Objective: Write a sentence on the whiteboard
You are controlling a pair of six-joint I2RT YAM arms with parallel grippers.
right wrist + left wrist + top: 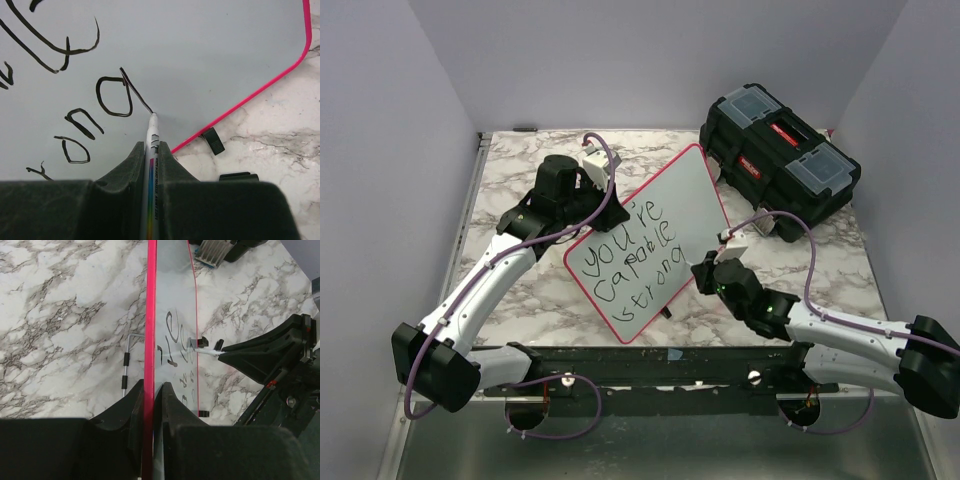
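The left gripper (149, 390) is clamped on the red-pink rim of the whiteboard (175, 290), one finger on each face, so the board runs edge-on straight ahead from between its fingers. In the top view this gripper (585, 200) holds the whiteboard (690, 195) at its upper left edge, and the board stands tilted on the marble table (530, 290). The right gripper (150, 150) is closed on a white marker (153, 132), whose barrel lies in the slot between the two fingers and points forward. The marker's tip touches the whiteboard (200, 50) just ahead of the fingertips, at the end of a thin black stroke trailing from the last letter. The sentence (625, 262), black handwriting in three lines, spreads ahead and to the left of that tip. A small black clip (212, 140) sits on the board's rim just right of the marker. From above, the right gripper (705, 268) meets the board at its lower right edge, and a black toolbox (780, 150) sits well beyond it.
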